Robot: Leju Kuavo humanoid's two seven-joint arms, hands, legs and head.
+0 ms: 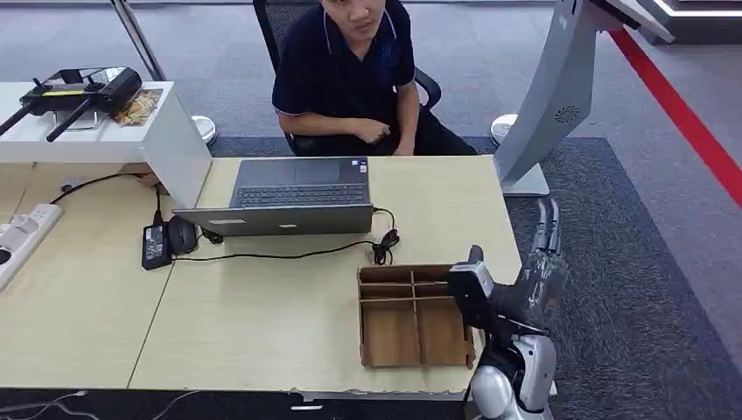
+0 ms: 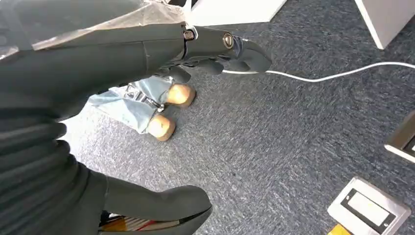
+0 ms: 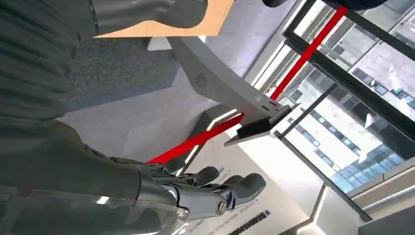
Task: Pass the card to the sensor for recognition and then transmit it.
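Right hand point(image 1: 544, 262) hanging wide, holding nothing, beside the desk's point(image 1: 262, 341) right edge, likely readying for the divided tray point(image 1: 411, 315); left hand point(image 2: 215, 54) hanging wide, idle.

I count one laptop point(image 1: 293, 199) on the tabletop point(image 1: 262, 324), one cardboard divider box point(image 1: 413, 317), one power adapter point(image 1: 156, 246), one mouse point(image 1: 182, 234) and one power strip point(image 1: 22, 238). One person point(image 1: 350, 74) sits opposite me. One grey stand point(image 1: 560, 96) rises beyond. One hand point(image 1: 542, 267) of mine shows.
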